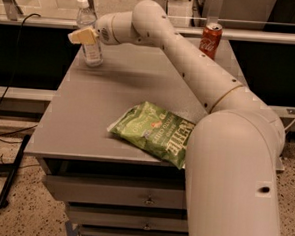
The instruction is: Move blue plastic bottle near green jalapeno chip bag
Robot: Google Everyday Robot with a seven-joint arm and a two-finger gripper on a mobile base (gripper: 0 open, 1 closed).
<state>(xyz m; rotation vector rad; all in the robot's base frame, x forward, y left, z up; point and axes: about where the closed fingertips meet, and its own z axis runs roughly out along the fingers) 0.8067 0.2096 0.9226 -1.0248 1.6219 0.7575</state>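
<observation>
The blue plastic bottle (93, 53), clear with a white cap, stands nearly upright at the table's far left corner. My gripper (83, 36) is at the bottle's mid height, its pale yellow tip crossing in front of the bottle's left side. The arm reaches to it from the lower right, across the table. The green jalapeno chip bag (152, 133) lies flat near the table's front edge, right of centre, well apart from the bottle. Its right end is hidden behind my arm.
A red soda can (211, 39) stands at the far right of the grey table (87, 121). Drawers (147, 200) are under the tabletop. A black cable (12, 36) and a dark pole are on the floor to the left. A railing runs behind the table.
</observation>
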